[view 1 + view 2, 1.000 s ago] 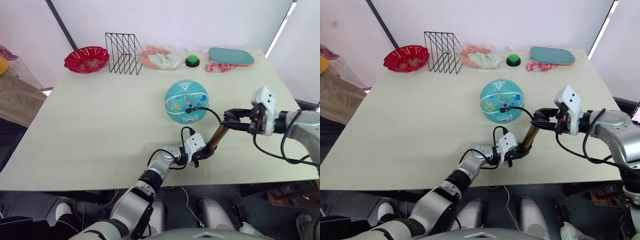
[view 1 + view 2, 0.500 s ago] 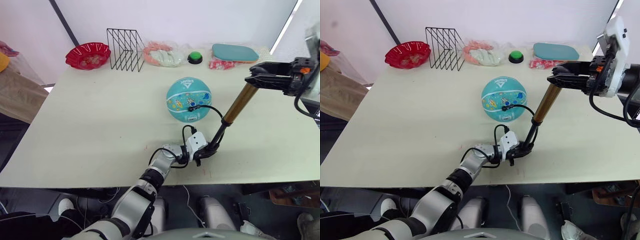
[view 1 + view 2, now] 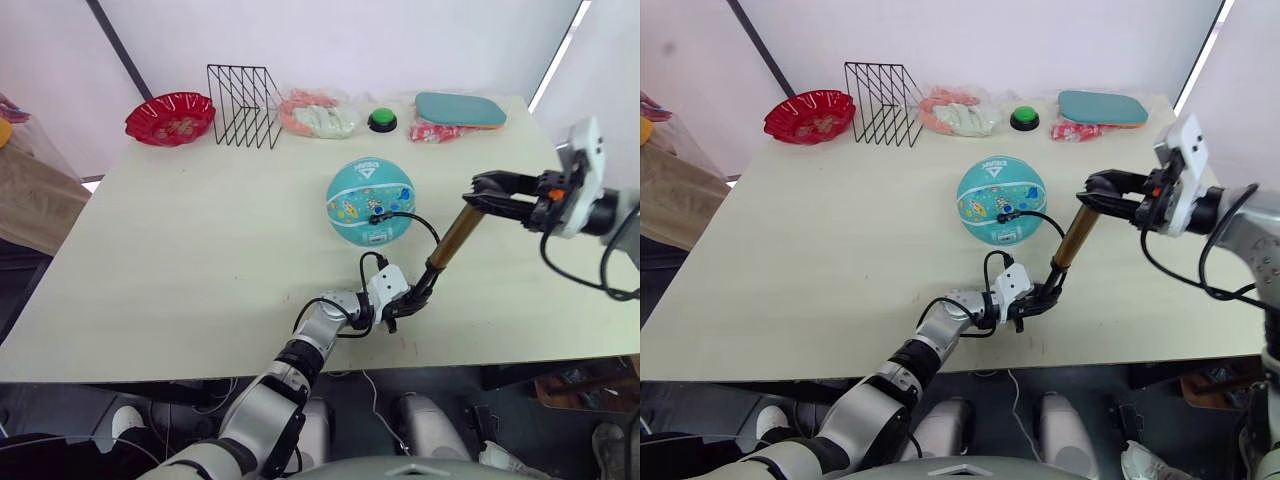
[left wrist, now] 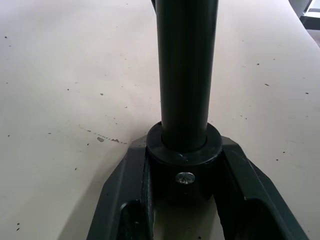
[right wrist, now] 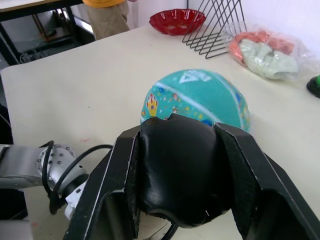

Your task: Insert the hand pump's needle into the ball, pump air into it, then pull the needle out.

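The teal-blue ball (image 3: 371, 200) sits mid-table. The hand pump (image 3: 452, 238) leans up to the right from the table in front of the ball. My left gripper (image 3: 408, 300) is shut on its black lower end (image 4: 184, 165), which rests on the table. My right gripper (image 3: 483, 190) is shut on the black handle (image 5: 182, 170) at the top. The thin black hose (image 3: 420, 218) arcs from the pump to the ball's near face. Its black fitting (image 3: 379, 216) sits against the ball. The needle's pin is hidden there.
Along the far edge of the table (image 3: 180, 260) stand a red bowl (image 3: 170, 117), a black wire rack (image 3: 246, 92), a plastic bag (image 3: 318, 115), a green button (image 3: 382, 121) and a teal paddle (image 3: 460, 110). The ball (image 5: 200, 100) lies to the left of the handle.
My right gripper drew the handle up and out, lengthening the pump, and has now pushed it partway back down. The left gripper and the ball stayed in place.
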Controlling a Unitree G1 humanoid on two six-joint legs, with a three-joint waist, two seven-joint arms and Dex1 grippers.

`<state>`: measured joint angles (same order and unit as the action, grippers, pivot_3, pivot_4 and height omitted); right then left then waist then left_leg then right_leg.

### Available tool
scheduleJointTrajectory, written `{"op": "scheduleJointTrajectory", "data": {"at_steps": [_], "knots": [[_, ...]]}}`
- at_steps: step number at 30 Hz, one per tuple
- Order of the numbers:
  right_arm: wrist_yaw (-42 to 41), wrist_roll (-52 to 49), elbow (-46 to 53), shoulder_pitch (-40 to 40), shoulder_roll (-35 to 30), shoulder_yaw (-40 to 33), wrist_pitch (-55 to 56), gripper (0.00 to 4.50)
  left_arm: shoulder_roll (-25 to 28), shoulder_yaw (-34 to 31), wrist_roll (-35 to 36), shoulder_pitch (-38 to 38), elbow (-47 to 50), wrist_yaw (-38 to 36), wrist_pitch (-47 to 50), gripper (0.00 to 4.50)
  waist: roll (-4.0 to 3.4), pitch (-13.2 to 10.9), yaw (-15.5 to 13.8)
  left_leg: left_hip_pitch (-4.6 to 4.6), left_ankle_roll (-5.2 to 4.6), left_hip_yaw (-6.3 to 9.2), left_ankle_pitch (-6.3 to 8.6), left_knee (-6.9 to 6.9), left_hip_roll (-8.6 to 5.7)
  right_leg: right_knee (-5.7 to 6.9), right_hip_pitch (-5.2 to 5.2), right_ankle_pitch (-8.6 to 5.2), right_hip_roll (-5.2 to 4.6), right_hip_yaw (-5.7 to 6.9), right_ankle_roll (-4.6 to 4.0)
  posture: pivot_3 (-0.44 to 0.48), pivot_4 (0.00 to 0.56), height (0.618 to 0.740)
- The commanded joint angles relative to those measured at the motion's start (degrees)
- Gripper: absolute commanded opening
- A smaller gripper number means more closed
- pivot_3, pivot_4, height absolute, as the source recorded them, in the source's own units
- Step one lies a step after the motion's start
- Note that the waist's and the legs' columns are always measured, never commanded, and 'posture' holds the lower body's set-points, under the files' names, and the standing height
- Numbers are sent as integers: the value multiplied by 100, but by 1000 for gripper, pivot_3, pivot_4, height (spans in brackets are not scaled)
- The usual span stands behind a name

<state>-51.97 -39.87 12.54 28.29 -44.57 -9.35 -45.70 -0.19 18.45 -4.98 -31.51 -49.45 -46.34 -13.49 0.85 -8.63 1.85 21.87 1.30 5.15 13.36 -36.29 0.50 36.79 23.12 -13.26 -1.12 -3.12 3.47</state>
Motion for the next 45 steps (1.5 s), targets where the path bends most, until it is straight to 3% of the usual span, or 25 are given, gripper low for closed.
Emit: {"op": "scheduleJointTrajectory", "data": {"at_steps": [1,9,13,19,24,34,45], "knots": [[130,395,-147,-609,537,751,285,1637,42,73,-107,261,-201,4,286,1067,10,16,39,0,0,0,0,1,0,-1,0,-3,0,-1,-5,0,150,740],[323,1052,-292,-1574,1460,1493,810,1637,73,40,-76,196,-194,8,356,1067,45,67,76,-19,0,2,0,4,12,0,-16,-5,13,2,-9,0,150,740],[442,985,-233,-1602,1744,1356,713,1637,55,38,-71,163,-226,14,357,1066,69,93,81,-42,1,4,1,8,19,0,-34,-6,16,4,-11,0,150,740],[715,24,275,-1178,1786,571,-202,1637,26,26,-67,142,-287,40,327,1066,58,81,62,-51,2,5,2,9,22,-1,-42,-7,15,5,-12,0,150,740],[789,-239,819,-1199,1726,617,-628,1637,-26,17,-58,139,-334,84,323,1066,37,68,40,-18,1,6,1,9,9,-7,-22,-7,7,4,-12,0,150,740],[1161,33,1077,-1588,2300,1093,-561,1637,-61,35,-100,140,-345,141,305,1066,34,68,41,-19,1,10,1,8,10,-8,-23,-7,6,6,-11,0,150,740],[1169,967,780,-1546,1860,1265,322,1636,-162,46,-110,-44,-412,142,308,1066,36,68,18,-17,2,12,1,5,6,-13,-24,-7,0,9,-11,0,150,740]]}}
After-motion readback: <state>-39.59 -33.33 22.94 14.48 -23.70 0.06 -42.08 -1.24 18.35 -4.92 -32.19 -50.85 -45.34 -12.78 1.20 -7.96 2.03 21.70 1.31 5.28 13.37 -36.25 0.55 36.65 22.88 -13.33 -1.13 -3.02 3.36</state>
